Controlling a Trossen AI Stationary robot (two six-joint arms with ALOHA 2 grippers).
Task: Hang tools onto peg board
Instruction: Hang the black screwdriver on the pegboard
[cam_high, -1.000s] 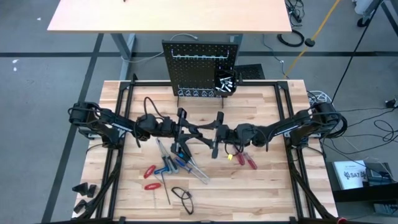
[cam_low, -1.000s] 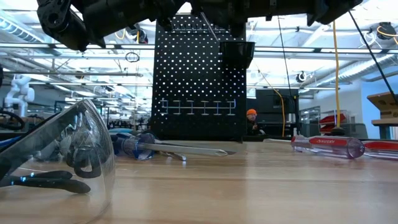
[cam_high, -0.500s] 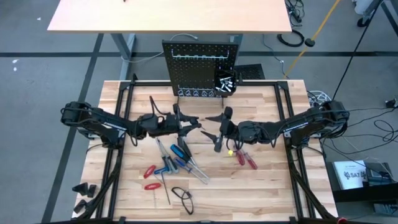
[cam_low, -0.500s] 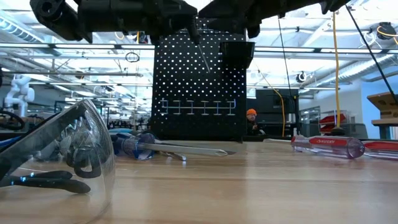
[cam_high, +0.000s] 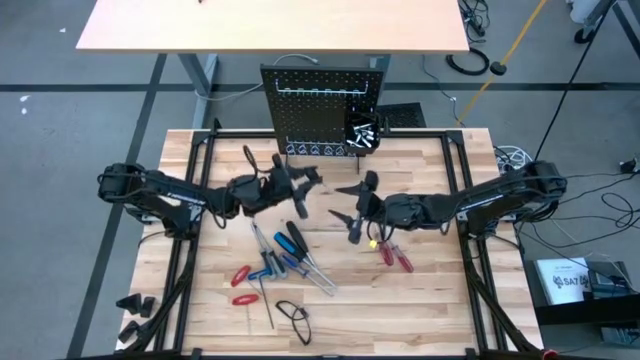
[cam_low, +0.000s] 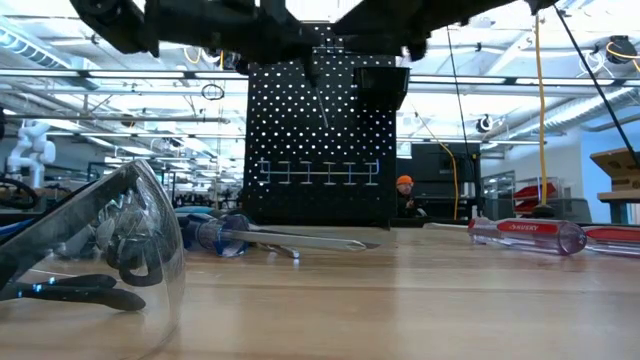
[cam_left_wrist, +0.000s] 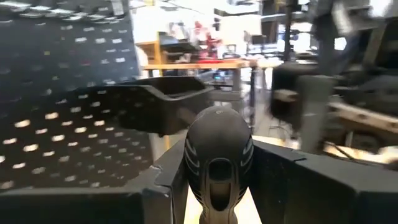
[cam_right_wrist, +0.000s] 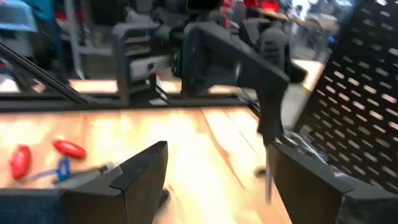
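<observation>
My left gripper (cam_high: 300, 188) hangs over the table's middle, just in front of the peg board (cam_high: 325, 110), shut on a black-handled screwdriver (cam_left_wrist: 219, 155). Its thin shaft (cam_low: 322, 100) hangs before the perforated panel (cam_low: 320, 140). My right gripper (cam_high: 356, 210) is open and empty, hovering to the right of the left one. Blue-handled screwdrivers (cam_high: 290, 255), small red-handled tools (cam_high: 240, 285) and red-handled screwdrivers (cam_high: 393, 255) lie flat on the tabletop. The board's small bin (cam_high: 362, 135) holds silver bits. My left gripper pinches the screwdriver's black handle (cam_left_wrist: 217, 146) between its two fingers (cam_left_wrist: 168, 180), with the rounded butt end facing the wrist camera. The tool is lifted clear of the table. Its shaft (cam_right_wrist: 268, 177) hangs down below the fingers, slightly slanted.
Clear safety glasses (cam_low: 90, 250) sit near the table's front edge (cam_high: 292, 318). A row of metal hooks (cam_low: 315, 172) runs along the board's lower part. A black frame (cam_high: 190, 200) borders the tabletop on both sides.
My left gripper moved toward the far edge and the peg board, tipping up from pointing down. It carried the black-handled screwdriver clear of the table. My right gripper drew back slightly toward the table's right.
</observation>
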